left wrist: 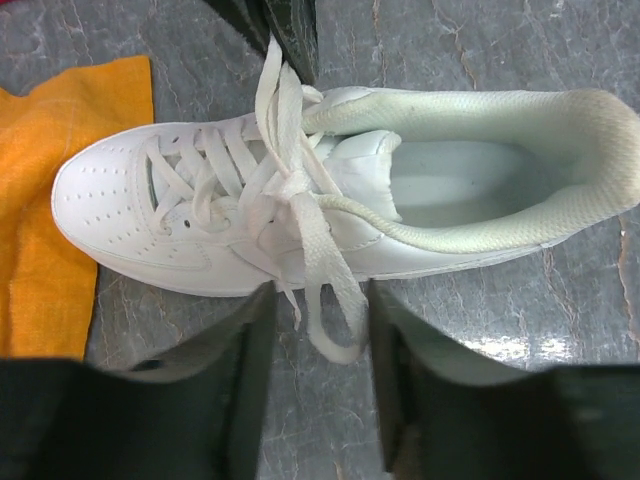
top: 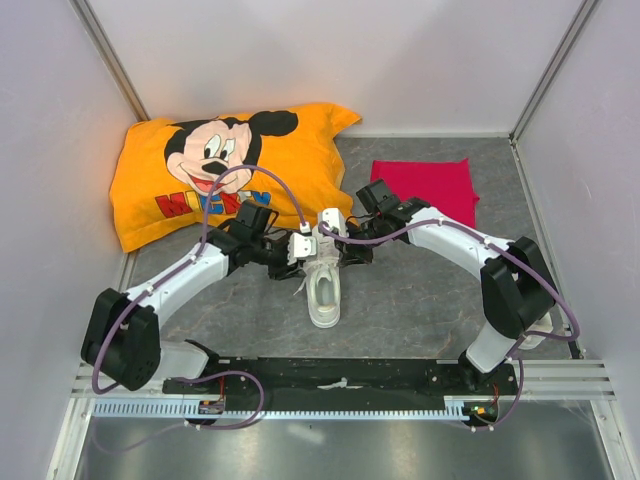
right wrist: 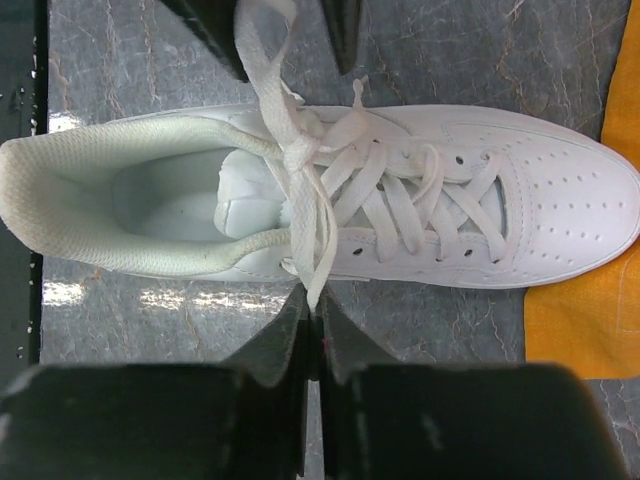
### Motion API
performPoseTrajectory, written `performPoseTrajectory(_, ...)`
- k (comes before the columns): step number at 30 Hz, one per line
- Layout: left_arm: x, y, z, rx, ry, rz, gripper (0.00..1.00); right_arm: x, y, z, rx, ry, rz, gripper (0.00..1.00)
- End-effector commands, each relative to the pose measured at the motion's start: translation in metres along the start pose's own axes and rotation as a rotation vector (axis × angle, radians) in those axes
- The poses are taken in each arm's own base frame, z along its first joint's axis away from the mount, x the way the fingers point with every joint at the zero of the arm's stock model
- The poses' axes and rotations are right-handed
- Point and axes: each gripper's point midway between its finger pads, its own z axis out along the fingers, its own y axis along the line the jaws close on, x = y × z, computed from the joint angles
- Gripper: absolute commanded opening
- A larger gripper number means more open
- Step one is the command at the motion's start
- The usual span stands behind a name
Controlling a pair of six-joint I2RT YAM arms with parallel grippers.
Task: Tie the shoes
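Observation:
One white shoe lies on the grey table between my two arms, heel toward their bases. Its laces are knotted at the tongue. My right gripper is shut on a lace loop that runs from the knot over the shoe's side. On the opposite side, my left gripper stands open, and the other lace loop hangs loose between its fingers. In the top view the left gripper and right gripper flank the shoe's front half.
An orange Mickey Mouse pillow lies at the back left, its edge just beyond the shoe's toe. A red cloth lies at the back right. White walls enclose the table, and a black rail runs along the near edge.

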Motion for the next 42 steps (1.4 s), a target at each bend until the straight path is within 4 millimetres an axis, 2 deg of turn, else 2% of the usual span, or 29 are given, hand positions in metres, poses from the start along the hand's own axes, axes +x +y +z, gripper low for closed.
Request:
performPoseTrajectory(1, -0.015, 0.017, -0.001, -0.051, -0.026, 0.022, 0.38, -0.02, -0.008, -0.011, 0.047, -0.038, -0.046, 0.03)
performPoseTrajectory(2, -0.014, 0.019, -0.002, -0.063, -0.015, 0.02, 0.24, -0.018, -0.007, -0.011, 0.052, -0.029, -0.044, 0.0)
performPoseTrajectory(5, -0.013, 0.024, -0.011, -0.109, 0.002, 0.032, 0.04, -0.015, -0.008, -0.015, 0.073, -0.017, -0.041, 0.0)
performPoseTrajectory(6, -0.011, 0.024, -0.014, -0.118, 0.006, 0.037, 0.02, -0.015, -0.009, -0.017, 0.08, -0.016, -0.038, 0.0)
performPoseTrajectory(15, -0.011, 0.041, -0.048, -0.234, 0.015, 0.033, 0.01, -0.001, -0.014, -0.03, 0.142, 0.012, -0.004, 0.0)
performPoseTrajectory(21, -0.01, 0.038, -0.049, -0.226, 0.017, 0.033, 0.02, 0.004, -0.015, -0.033, 0.153, 0.019, 0.003, 0.0)
performPoseTrajectory(31, -0.005, 0.056, -0.061, -0.299, 0.017, 0.005, 0.02, 0.022, -0.015, -0.041, 0.18, 0.051, 0.012, 0.0)
performPoseTrajectory(42, 0.008, 0.049, -0.055, -0.281, 0.026, -0.018, 0.02, 0.042, -0.012, -0.045, 0.184, 0.083, 0.018, 0.0)
